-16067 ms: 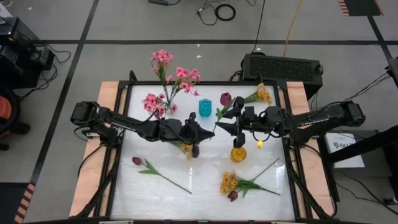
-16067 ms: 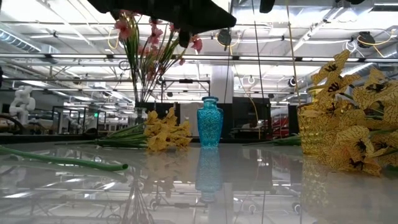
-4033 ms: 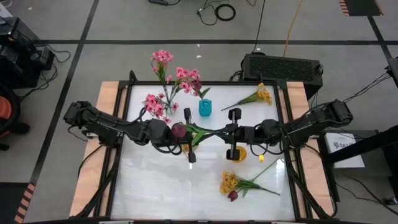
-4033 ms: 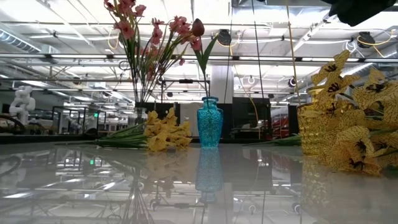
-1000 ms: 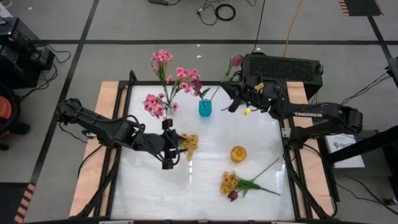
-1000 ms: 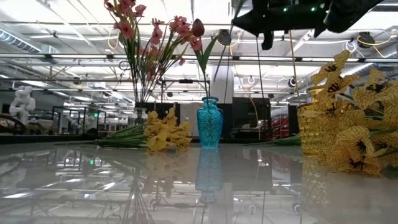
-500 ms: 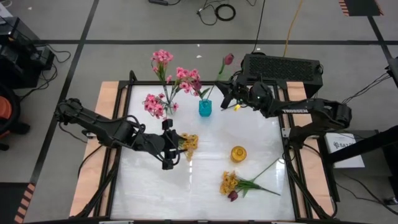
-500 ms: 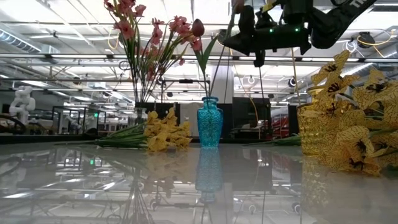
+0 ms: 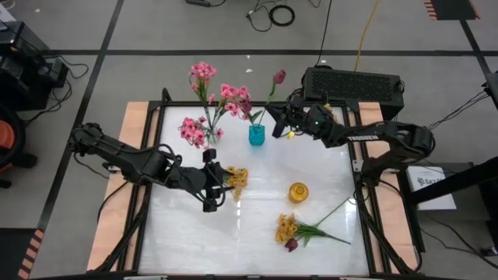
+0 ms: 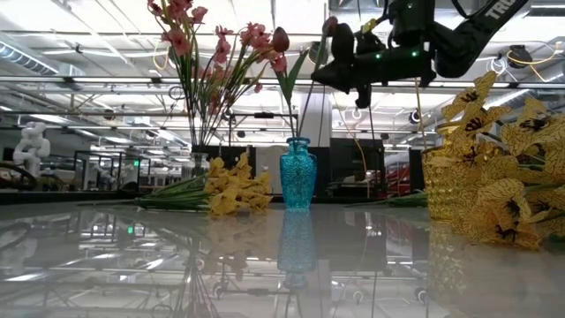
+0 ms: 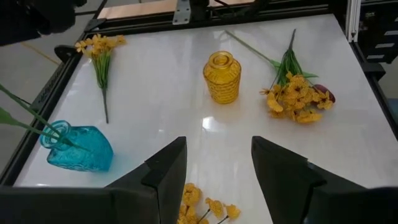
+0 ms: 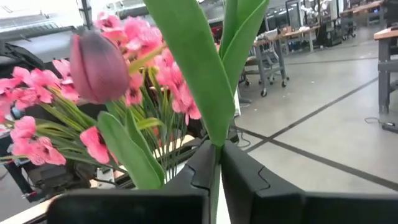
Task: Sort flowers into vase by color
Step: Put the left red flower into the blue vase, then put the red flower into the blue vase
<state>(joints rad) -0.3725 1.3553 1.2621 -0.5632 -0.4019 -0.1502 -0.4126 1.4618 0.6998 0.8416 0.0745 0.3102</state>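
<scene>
Your white table (image 9: 257, 233) sits in an open workshop, with loose sprays lying on it. The right gripper (image 12: 215, 163) is clenched on the green stem of a dark magenta tulip (image 9: 278, 77), held above the back edge with its lower end at the mouth of the blue vase (image 9: 256, 134) (one magenta bloom already stands there). This looks like the insertion step. Next, you likely lower the stem straight down, then release. The stem's long axis runs steeply upward, bloom topmost, leaning away from the vase. The left gripper (image 11: 214, 163) waits with jaws apart, holding nothing, over a yellow spray (image 9: 235, 179) at mid-table.
</scene>
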